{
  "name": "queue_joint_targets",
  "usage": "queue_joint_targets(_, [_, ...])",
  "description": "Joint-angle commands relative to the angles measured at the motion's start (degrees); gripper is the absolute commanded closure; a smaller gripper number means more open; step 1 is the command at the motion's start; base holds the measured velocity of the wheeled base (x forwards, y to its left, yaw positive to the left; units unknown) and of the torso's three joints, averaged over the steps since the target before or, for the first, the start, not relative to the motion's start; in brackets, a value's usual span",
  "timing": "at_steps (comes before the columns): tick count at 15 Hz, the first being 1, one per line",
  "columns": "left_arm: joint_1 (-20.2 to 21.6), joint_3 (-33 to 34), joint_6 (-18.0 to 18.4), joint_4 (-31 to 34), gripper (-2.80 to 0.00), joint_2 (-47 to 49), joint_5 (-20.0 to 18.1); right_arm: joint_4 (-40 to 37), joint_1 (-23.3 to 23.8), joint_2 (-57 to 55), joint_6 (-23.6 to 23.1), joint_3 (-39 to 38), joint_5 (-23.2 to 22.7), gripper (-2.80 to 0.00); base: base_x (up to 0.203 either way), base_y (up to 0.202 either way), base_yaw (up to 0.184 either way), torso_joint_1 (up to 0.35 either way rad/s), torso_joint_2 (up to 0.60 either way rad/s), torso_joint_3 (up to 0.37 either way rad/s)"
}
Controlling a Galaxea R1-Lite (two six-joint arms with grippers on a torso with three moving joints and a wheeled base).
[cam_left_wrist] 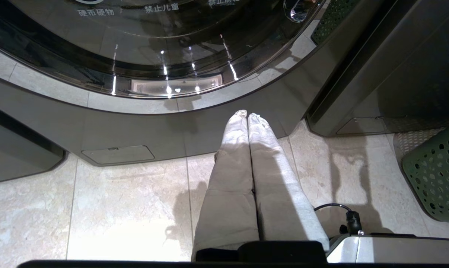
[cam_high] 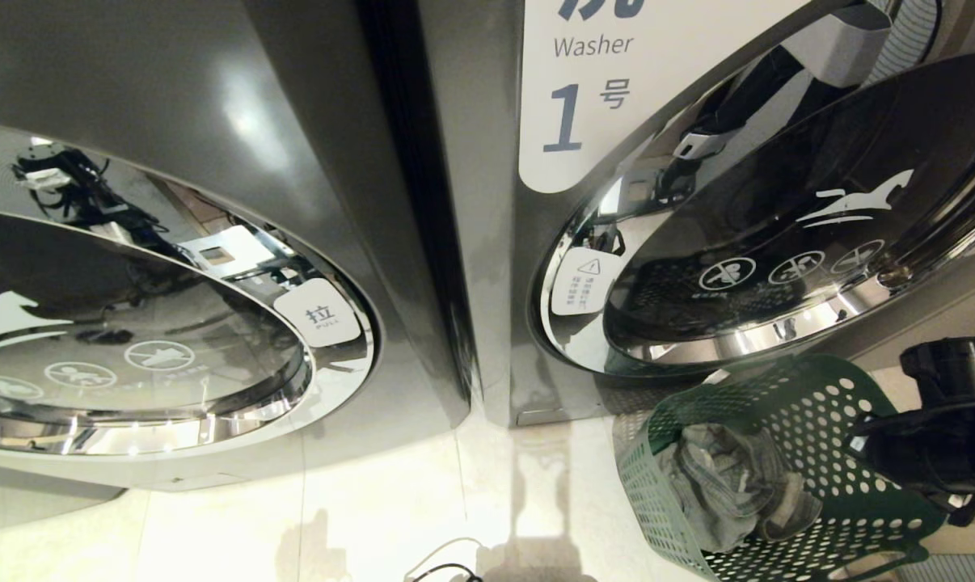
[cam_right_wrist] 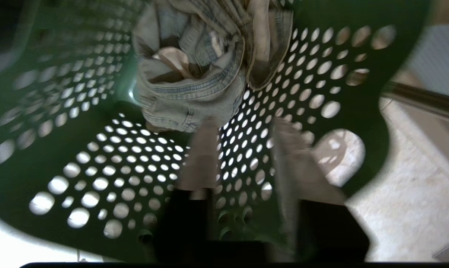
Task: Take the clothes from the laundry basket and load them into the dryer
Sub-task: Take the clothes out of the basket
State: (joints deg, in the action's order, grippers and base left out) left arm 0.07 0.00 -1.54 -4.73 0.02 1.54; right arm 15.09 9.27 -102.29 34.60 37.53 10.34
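Note:
A green perforated laundry basket (cam_high: 787,420) stands on the floor at the lower right, with crumpled denim clothes (cam_high: 726,485) inside. My right arm (cam_high: 940,444) reaches over its right rim. In the right wrist view my right gripper (cam_right_wrist: 247,124) is inside the basket (cam_right_wrist: 98,167), open with nothing between its fingers. The denim clothes (cam_right_wrist: 194,74) lie just beyond the fingertips. Behind the basket a machine labelled Washer 1 (cam_high: 593,97) has its round door (cam_high: 819,242) closed; no label reads dryer. My left gripper (cam_left_wrist: 247,115) is shut and empty, parked low over the floor.
A second machine on the left has its round door (cam_high: 156,339) closed, and its base (cam_left_wrist: 135,126) sits right ahead of the left gripper. A black cable (cam_high: 447,570) lies on the pale tiled floor (cam_high: 374,517) between the machines and me.

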Motion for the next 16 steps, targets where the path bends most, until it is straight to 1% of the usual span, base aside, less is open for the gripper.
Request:
queue_joint_targets(1, [0.01,1.67,-0.04,-0.10,0.00,-0.11,0.05,0.45,0.69,-11.22,0.43,3.74,-0.60,-2.80,0.000,0.000,0.000,0.000,0.00,0.000])
queue_joint_targets(4, [0.01,1.67,-0.04,-0.01,0.00,-0.11,0.05,1.16,1.38,-19.66,0.45,9.24,-1.82,-2.80,0.000,0.000,0.000,0.000,0.00,0.000])
queue_joint_targets(8, [0.08,1.67,-0.04,-0.01,0.00,-0.11,0.05,1.72,2.00,-28.08,-1.43,12.32,-4.49,-2.80,0.000,0.000,0.000,0.000,0.00,0.000])
queue_joint_targets(11, [0.01,1.67,-0.04,-0.07,0.00,-0.11,0.05,2.11,2.95,-33.39,-2.49,16.23,-5.25,-2.80,0.000,0.000,0.000,0.000,0.00,0.000])
queue_joint_targets(14, [0.01,1.67,-0.04,-0.10,0.00,-0.11,0.05,2.23,4.81,-40.00,-6.79,23.06,-5.53,-2.80,0.000,0.000,0.000,0.000,0.00,0.000])
queue_joint_targets(16, [0.01,1.67,-0.04,-0.03,0.00,-0.10,0.05,2.50,6.39,-43.10,-10.63,26.38,-7.66,-2.80,0.000,0.000,0.000,0.000,0.00,0.000])
